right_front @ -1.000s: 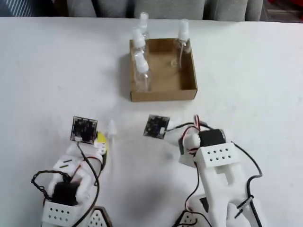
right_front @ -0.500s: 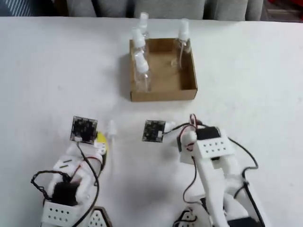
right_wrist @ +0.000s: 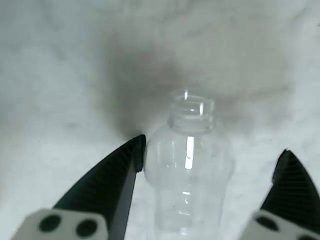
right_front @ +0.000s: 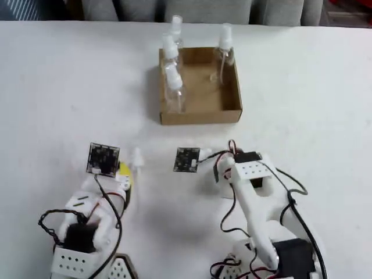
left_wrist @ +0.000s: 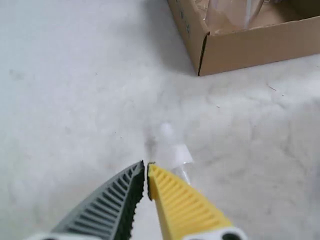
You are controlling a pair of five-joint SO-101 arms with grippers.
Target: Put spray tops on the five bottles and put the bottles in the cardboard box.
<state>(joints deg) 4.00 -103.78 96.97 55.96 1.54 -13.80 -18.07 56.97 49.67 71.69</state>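
Right wrist view: right end effector (right_wrist: 212, 146) gapes around uncapped bottle (right_wrist: 187, 165).
We centre, squeeze gently; left end effector (left_wrist: 146, 167) closed.

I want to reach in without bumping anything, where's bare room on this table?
Bare table left of the cardboard box and right of it. Inside, its near right floor is free. Crowded: bottles along its left wall, and the near edge by left arm and right arm.
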